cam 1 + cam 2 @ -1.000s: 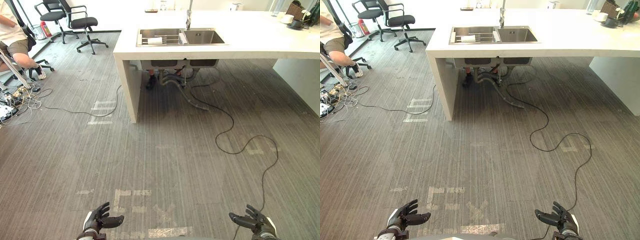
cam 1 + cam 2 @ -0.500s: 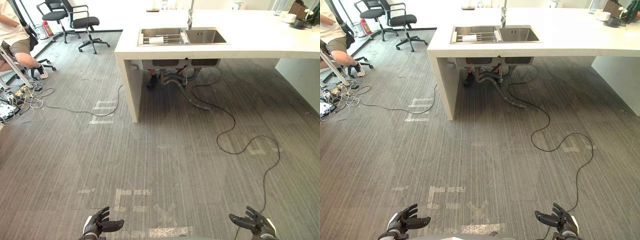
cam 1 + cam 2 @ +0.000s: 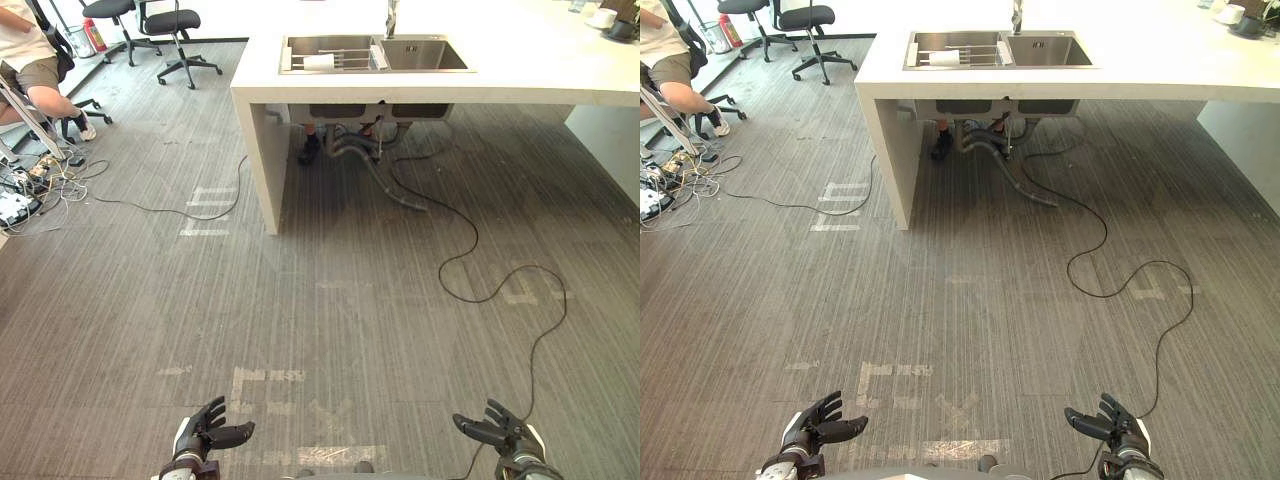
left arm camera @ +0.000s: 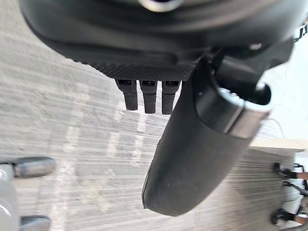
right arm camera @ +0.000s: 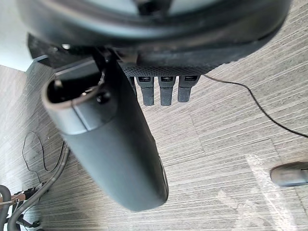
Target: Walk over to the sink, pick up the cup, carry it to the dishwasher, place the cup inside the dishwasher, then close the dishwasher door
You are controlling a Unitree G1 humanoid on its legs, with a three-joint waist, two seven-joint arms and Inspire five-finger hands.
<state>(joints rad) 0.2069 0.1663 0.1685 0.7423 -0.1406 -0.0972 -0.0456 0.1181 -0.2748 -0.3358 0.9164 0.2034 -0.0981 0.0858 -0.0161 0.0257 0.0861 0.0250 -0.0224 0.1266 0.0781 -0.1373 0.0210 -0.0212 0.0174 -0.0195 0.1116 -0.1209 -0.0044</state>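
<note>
Ahead, cup in sink, far from hands

Grey plank-look floor, finely striped all over, with pale worn tape marks patched onto it. The long slab counter is done in plain white, the rectangular steel sink in dull silver. The small cup is white, the swivel office chairs black.

grey plank floor, white counter, office chairs.

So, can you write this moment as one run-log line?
phase: approach | white cup: in steel sink | left hand: open | right hand: open
</note>
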